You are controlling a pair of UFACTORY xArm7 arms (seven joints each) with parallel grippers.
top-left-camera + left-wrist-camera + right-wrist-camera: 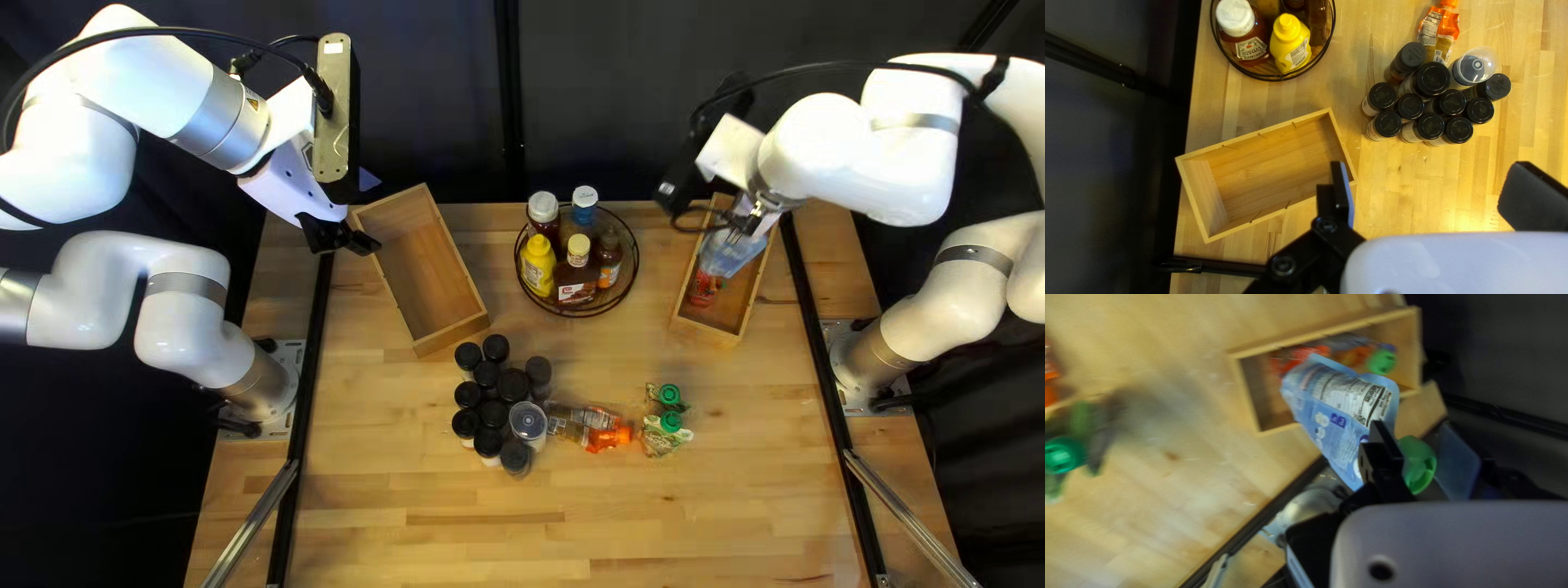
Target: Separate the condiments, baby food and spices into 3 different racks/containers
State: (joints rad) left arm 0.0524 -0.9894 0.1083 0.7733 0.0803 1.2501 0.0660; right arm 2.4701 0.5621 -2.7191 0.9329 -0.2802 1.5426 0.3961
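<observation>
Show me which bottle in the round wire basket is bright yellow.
The squeeze bottle with the pointed yellow cap, right beside the white-capped red bottle. It alone has a bright yellow body.

From where I stand, one camera hangs high above the near edge of the table (675, 523), looking down at a slant toward the dark curtain (610, 98); it sees the widest. Another looks down along the left gripper (346, 237), with a wooden box (1263, 169) near it and black-lidded jars (1430, 80) ahead. The third looks along the right gripper (749, 223), very close to the blue pouch (1334, 419), with another wooden box (1252, 397) beyond. The top view shares the jars with the left wrist view and the pouch with the right.
</observation>
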